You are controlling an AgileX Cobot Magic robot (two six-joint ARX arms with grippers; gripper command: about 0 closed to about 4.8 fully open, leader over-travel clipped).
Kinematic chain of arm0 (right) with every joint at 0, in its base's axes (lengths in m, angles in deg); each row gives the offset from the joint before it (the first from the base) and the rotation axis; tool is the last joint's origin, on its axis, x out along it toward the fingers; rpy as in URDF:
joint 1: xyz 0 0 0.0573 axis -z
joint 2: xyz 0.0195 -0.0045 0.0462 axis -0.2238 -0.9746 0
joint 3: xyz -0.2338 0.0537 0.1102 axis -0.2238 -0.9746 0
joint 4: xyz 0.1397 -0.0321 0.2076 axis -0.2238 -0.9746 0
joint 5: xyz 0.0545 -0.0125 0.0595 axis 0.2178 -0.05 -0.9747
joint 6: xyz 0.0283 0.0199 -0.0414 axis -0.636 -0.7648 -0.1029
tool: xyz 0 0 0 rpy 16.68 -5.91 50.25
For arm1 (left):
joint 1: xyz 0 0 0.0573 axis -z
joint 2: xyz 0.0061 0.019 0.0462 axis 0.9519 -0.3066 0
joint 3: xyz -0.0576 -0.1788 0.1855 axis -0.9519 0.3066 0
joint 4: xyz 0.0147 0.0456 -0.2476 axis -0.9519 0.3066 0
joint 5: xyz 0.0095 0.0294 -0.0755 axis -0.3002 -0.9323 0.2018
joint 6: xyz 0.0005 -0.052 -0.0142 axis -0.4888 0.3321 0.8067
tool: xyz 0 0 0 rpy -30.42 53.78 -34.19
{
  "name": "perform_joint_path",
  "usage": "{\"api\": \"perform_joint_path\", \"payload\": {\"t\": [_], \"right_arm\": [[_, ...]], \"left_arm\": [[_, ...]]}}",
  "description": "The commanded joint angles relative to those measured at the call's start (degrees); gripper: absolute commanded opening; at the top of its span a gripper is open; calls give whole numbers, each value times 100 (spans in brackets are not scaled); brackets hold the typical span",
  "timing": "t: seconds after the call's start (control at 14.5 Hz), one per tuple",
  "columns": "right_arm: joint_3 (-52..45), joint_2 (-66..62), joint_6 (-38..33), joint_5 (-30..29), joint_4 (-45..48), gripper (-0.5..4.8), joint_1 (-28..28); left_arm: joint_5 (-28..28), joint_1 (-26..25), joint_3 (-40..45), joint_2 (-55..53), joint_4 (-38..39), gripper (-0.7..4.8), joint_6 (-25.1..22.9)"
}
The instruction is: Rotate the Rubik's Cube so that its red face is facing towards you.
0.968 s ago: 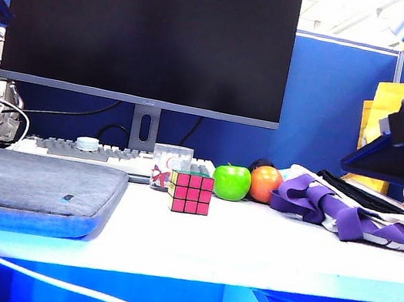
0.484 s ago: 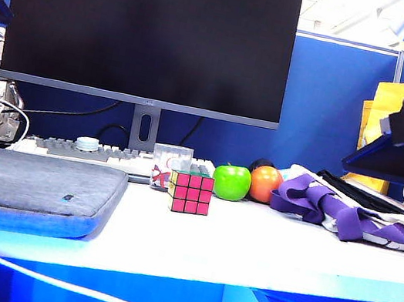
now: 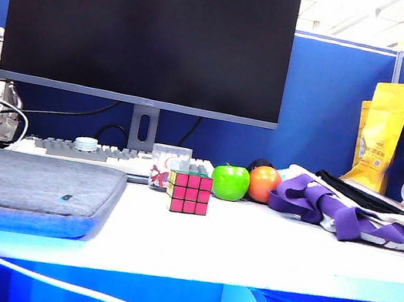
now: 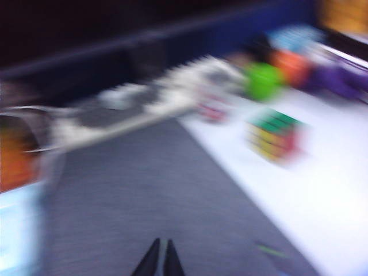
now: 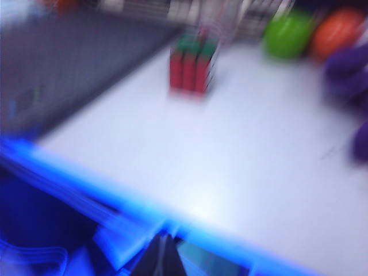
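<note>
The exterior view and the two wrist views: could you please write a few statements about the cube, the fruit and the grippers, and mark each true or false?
1. The small black-gridded Rubik's Cube shows its pinkish-red face to the exterior camera. True.
2. The round green apple lies left of the cube. False: it lies to its right, beside the round orange fruit.
3. The left gripper grips the cube. False: its fingertips are together over the grey padded sleeve, apart from the cube.
4. The right gripper hangs beyond the white table's front edge. True.
</note>
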Motion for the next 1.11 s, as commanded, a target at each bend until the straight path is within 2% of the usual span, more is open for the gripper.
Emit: {"api": "perform_joint_path", "payload": {"t": [0.07,0.14,0.41,0.76,1.11], "right_arm": [[-52,1591,11,-17,-1696,-1,861],[-52,2044,11,-11,-1961,-1,1375],[-50,2761,11,24,-2055,-1,2253],[-50,3023,11,22,-2059,-1,2374],[-50,3023,11,-11,-2288,-1,2367]], "left_arm": [[26,-1589,-66,457,-9,-1,11],[-203,-1805,-61,693,33,-1,13],[-140,-2424,-59,1147,61,-1,13],[-144,-3167,-52,1687,96,-1,11],[-142,-3206,-28,1676,214,-1,11]]}}
